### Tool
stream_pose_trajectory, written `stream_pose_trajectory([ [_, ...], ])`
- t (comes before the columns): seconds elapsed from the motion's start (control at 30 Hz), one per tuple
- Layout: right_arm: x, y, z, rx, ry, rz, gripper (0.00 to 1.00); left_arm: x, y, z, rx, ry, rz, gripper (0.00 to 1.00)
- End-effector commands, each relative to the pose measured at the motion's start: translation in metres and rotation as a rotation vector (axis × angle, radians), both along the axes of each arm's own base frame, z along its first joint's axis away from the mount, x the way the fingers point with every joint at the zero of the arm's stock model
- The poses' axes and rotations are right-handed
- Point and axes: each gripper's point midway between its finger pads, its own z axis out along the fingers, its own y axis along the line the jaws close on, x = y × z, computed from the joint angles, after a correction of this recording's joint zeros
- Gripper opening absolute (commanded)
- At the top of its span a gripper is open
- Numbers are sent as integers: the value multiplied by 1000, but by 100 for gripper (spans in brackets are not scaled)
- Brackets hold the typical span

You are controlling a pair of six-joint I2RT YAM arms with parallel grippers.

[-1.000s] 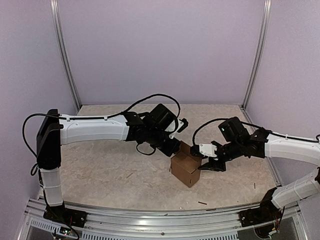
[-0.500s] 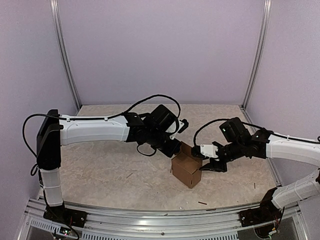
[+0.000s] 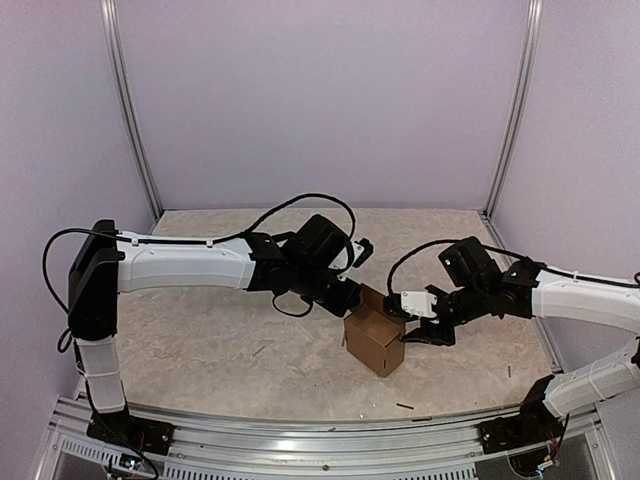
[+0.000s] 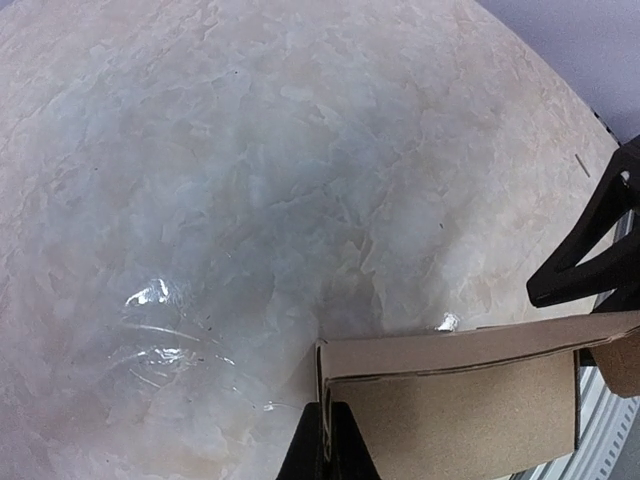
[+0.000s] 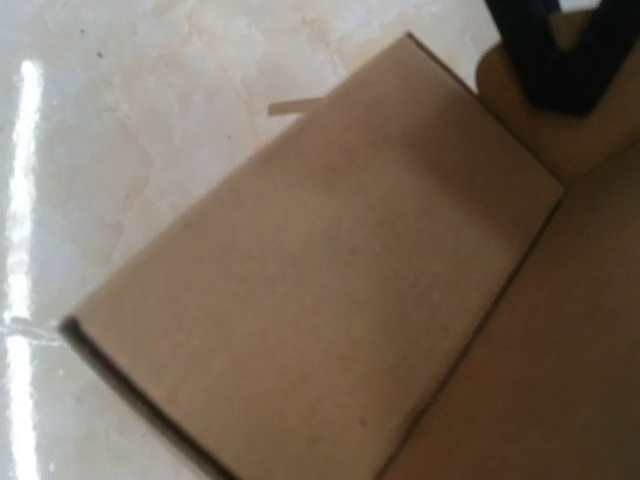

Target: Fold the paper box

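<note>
The paper box (image 3: pixel 372 340) stands as a small brown cardboard box on the marbled table, between the two arms. My left gripper (image 3: pixel 345 298) is at its far left top edge. In the left wrist view its black fingers (image 4: pixel 327 440) are pinched shut on a thin upright cardboard wall of the paper box (image 4: pixel 460 400). My right gripper (image 3: pixel 408 325) is against the box's right upper side, jaws partly apart. The right wrist view is filled by a face of the paper box (image 5: pixel 320 270), and that gripper's own fingers are hidden. Whether it grips the cardboard does not show.
Tiny dark scraps lie on the table (image 3: pixel 200 340) near the front edge (image 3: pixel 404 406) and at the right (image 3: pixel 508 371). A metal rail (image 3: pixel 320 440) runs along the near side. Purple walls and two upright posts (image 3: pixel 130 120) close in the back.
The left arm and the box have shifted very slightly. The right gripper has stayed at the box's right side.
</note>
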Motion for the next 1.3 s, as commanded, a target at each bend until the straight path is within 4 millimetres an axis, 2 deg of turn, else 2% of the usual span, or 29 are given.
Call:
stream_pose_trajectory([
  [0.0, -9, -7, -5, -32, 9, 11, 42, -14, 3, -6, -20, 31, -2, 0],
  [0.37, -13, -14, 12, -47, -7, 15, 47, -11, 3, 2, -26, -16, 0, 0],
  [0.63, -11, -17, 28, -33, -14, 1, 46, -15, 0, 0, -12, -34, -8, 0],
  [0.83, -12, -13, 37, 18, 13, -5, 46, -17, -4, -1, 11, -69, -8, 0],
  [1.27, -10, -6, 27, 23, 51, -7, 42, -21, -11, -5, 29, -92, -18, 0],
])
